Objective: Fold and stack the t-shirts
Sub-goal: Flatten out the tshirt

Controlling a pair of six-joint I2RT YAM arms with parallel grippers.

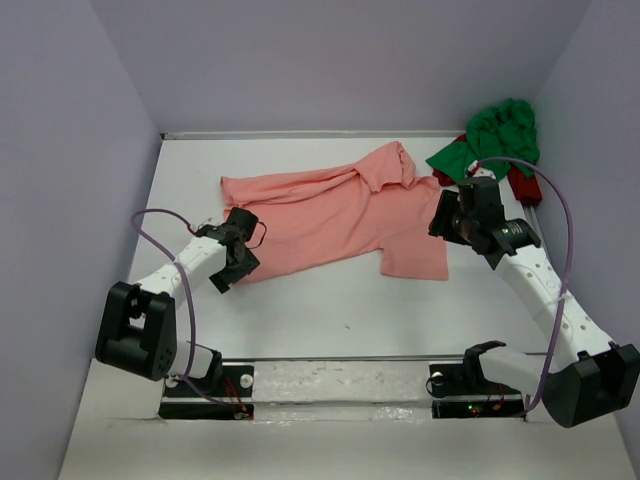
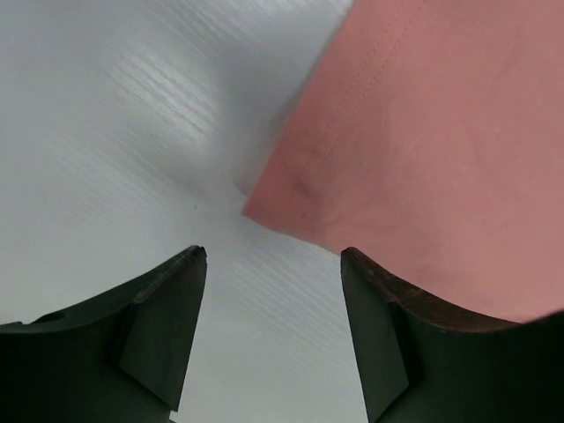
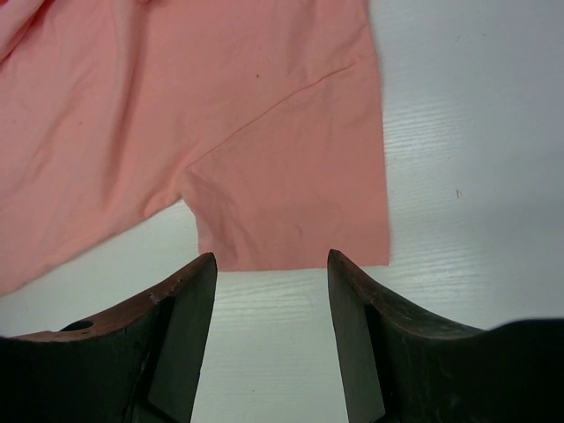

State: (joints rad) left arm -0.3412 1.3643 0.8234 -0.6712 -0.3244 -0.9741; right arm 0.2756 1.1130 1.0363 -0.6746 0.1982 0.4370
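Both claws were spread, gripping nothing. Left claw point(image 2: 273, 256) sat at the pink shirt's point(image 1: 335, 215) 8 o'clock corner, right claw point(image 3: 271, 257) at its 4 o'clock sleeve. Green shirt point(image 1: 495, 140) lay bunched at the bench's point(image 1: 330, 310) 1 o'clock.

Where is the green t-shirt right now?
Top view: the green t-shirt lies bunched in the far right corner, just beyond the right gripper and right of the pink t-shirt.

A salmon pink t-shirt point(image 1: 340, 215) lies spread mostly flat across the middle of a white table point(image 1: 330, 310), its cloth bunched along the far edge. A bright green t-shirt point(image 1: 495, 140) sits crumpled in the far right corner.
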